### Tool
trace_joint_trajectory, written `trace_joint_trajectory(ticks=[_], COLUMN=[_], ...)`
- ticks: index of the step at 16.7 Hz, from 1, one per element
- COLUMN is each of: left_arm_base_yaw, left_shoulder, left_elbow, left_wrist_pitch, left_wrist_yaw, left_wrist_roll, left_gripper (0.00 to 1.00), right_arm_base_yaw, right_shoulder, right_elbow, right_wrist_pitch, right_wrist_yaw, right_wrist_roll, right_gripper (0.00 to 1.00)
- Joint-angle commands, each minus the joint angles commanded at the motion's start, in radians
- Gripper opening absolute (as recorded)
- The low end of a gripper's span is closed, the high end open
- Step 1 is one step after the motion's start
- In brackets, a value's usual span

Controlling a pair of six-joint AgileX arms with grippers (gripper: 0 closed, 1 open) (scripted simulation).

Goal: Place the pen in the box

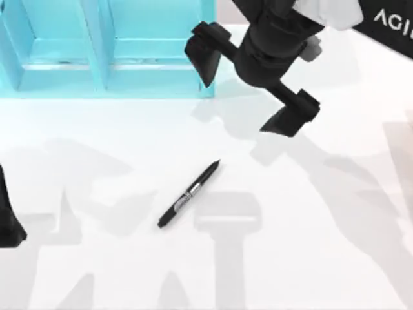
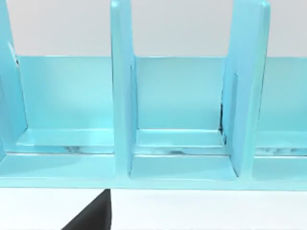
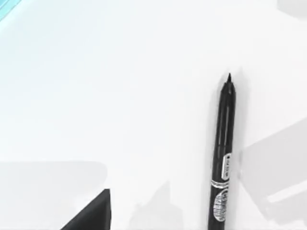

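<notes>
While the pen [image 1: 189, 194] lies untouched, right jaws [image 1: 251, 90] spread, left arm [image 1: 10, 216] cut off, grip unreadable

White table [image 1: 335, 258] with a black pen [image 1: 189, 194] lying flat, turquoise compartmented box [image 1: 103, 58] at its back

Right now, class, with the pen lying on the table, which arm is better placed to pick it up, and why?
Probably the right. Its end effector hangs open above the table just beyond the pen, which lies flat in its wrist view. The left end effector sits at the table's left edge, farther off.
</notes>
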Motion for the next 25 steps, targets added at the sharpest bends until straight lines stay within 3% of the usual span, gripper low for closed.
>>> trace_joint_trajectory(ticks=[6,13,21,25], left_arm_base_yaw=[0.000,0.000,0.000,0.000], left_shoulder=[0.000,0.000,0.000,0.000], left_elbow=[0.000,0.000,0.000,0.000], left_wrist_pitch=[0.000,0.000,0.000,0.000], left_wrist_yaw=[0.000,0.000,0.000,0.000], left_wrist_roll=[0.000,0.000,0.000,0.000], left_gripper=[1.00,1.00,1.00,1.00], right_arm_base_yaw=[0.119,0.122,0.128,0.129], right_shoulder=[0.302,0.319,0.413,0.426], right_elbow=[0.232,0.239,0.070,0.046], right_wrist_pitch=[-0.149,-0.152,0.119,0.150], right_wrist_yaw=[0.011,0.011,0.013,0.013], right_wrist_roll=[0.126,0.130,0.135,0.136], right_gripper=[1.00,1.00,1.00,1.00])
